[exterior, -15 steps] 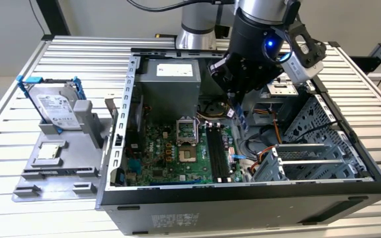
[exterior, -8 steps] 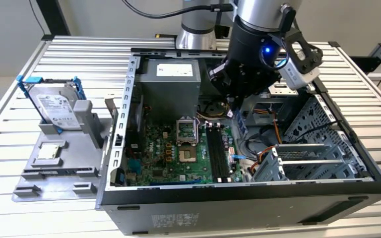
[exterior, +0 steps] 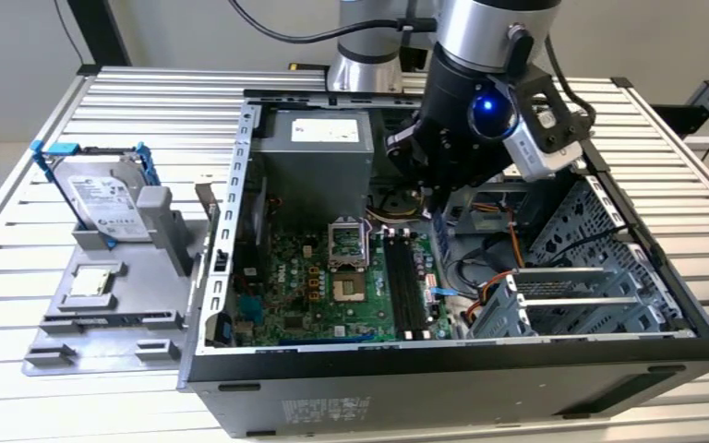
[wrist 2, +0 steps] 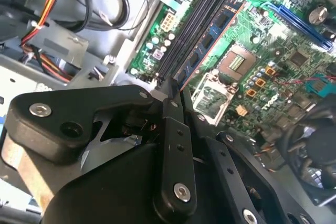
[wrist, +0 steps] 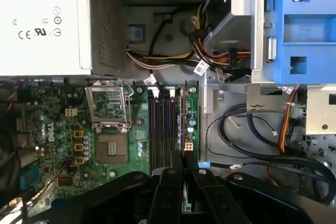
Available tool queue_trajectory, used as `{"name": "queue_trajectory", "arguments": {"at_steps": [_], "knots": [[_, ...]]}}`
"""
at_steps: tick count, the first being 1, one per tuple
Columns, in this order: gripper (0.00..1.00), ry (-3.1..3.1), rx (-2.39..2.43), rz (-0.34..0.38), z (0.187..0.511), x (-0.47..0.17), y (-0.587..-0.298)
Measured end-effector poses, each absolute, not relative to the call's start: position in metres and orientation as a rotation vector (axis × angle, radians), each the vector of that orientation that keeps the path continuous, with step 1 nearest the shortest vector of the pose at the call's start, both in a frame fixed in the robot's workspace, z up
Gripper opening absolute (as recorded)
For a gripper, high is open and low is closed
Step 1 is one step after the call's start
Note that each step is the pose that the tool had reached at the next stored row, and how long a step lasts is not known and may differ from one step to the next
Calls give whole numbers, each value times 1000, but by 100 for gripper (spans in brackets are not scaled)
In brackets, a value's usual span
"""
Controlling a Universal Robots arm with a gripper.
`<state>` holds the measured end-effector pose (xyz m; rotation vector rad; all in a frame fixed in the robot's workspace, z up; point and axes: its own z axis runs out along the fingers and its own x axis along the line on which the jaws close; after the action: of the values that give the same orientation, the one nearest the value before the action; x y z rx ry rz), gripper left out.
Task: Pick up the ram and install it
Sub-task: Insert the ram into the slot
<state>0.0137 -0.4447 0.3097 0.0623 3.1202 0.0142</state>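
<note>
Black metal gripper (wrist 2: 174, 85) on the silver-and-black arm (exterior: 490, 37) reaches down into the open dark tower computer case (exterior: 453, 388), over the green motherboard (exterior: 293, 277). Fingers clenched, pinching the near end of the ram (wrist 2: 210, 40), a long thin dark-blue circuit stick with flat chips. The stick stands on edge, parallel with the black memory slots (wrist 2: 191, 27). Seated or not: cannot tell. Silver hard drive in a blue bracket (exterior: 102, 198) sits outside the case, on the exterior view's left.

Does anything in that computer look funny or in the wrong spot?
Yes. The processor socket is empty, and its metal cover is flipped open. The hard drive stands outside the case, which looks odd too.
</note>
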Motion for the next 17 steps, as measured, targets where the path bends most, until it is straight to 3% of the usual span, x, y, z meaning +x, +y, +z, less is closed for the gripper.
{"name": "queue_trajectory", "arguments": {"at_steps": [17], "knots": [[0,3127,99,11,292,5,-445]]}}
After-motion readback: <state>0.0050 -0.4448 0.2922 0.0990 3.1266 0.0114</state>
